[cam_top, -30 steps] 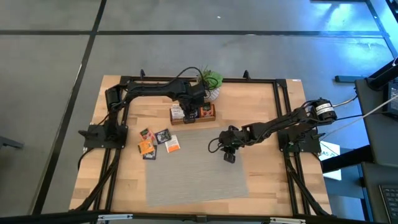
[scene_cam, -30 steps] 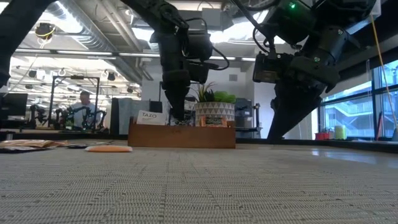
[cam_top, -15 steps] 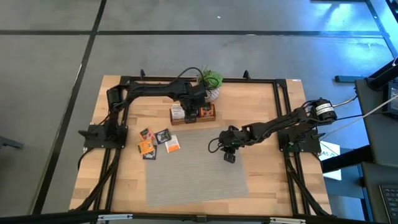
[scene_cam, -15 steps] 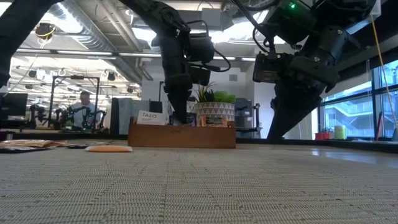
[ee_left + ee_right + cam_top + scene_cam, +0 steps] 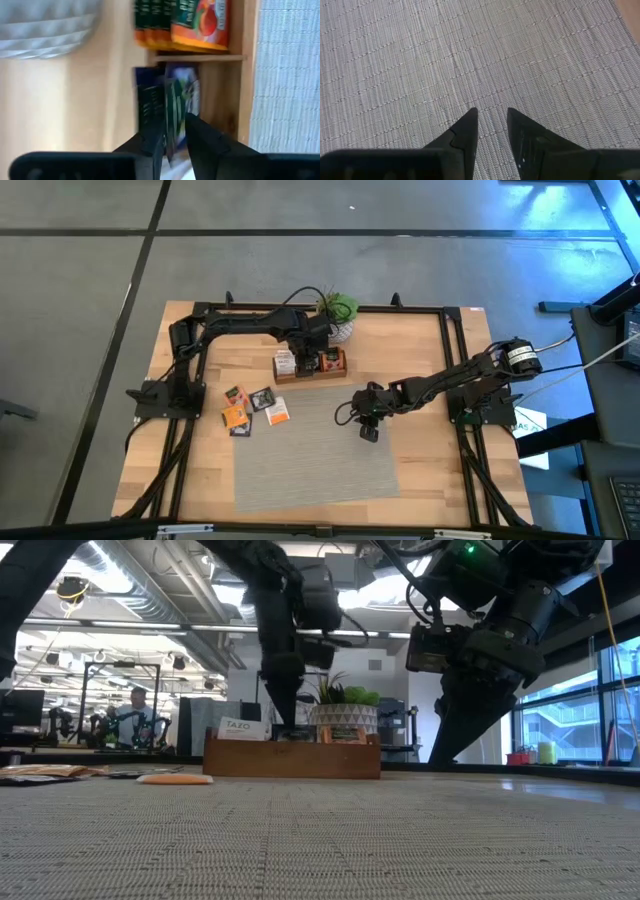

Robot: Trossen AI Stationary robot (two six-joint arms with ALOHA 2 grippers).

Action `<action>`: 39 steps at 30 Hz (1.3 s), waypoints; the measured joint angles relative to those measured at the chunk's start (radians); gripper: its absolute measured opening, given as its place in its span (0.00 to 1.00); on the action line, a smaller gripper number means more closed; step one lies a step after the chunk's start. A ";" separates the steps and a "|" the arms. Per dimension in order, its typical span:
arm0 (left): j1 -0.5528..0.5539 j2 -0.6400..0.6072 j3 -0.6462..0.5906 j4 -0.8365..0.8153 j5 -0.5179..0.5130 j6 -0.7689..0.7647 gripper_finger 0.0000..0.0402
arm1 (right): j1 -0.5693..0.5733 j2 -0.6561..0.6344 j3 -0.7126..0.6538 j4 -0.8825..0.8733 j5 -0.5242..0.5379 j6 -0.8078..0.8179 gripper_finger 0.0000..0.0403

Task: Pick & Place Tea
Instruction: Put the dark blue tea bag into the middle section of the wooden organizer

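A long wooden tray stands on the table in front of a potted plant. It holds upright tea packets: orange ones in one end compartment and dark green ones in the middle. My left gripper points down into the middle compartment, its fingers slightly apart on either side of a green packet's upper edge. Several loose tea packets lie flat at the grey mat's far left corner, some of them on the mat. My right gripper hangs open over the mat with nothing between its fingers. My left gripper's fingers stand on both sides of the upper edge of a dark green packet, coming from above and pointing down. The packet stands upright in the tray's middle compartment. Whether the fingers touch it I cannot tell.
A potted plant stands right behind the tray. The black frame rails run along the table's left, far and right sides. In the room beyond, a person sits far off.
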 joint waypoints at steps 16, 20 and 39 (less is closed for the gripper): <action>-0.044 -0.521 -0.211 0.180 -0.042 -0.161 0.20 | 0.000 0.000 0.000 0.030 0.000 0.001 0.27; -0.142 -0.734 -0.417 0.262 -0.016 -0.279 0.20 | 0.000 0.000 0.000 0.095 0.001 -0.008 0.27; -0.552 -1.004 -1.012 0.426 -0.248 -0.889 0.21 | -0.039 0.000 0.001 0.717 0.000 -0.212 0.27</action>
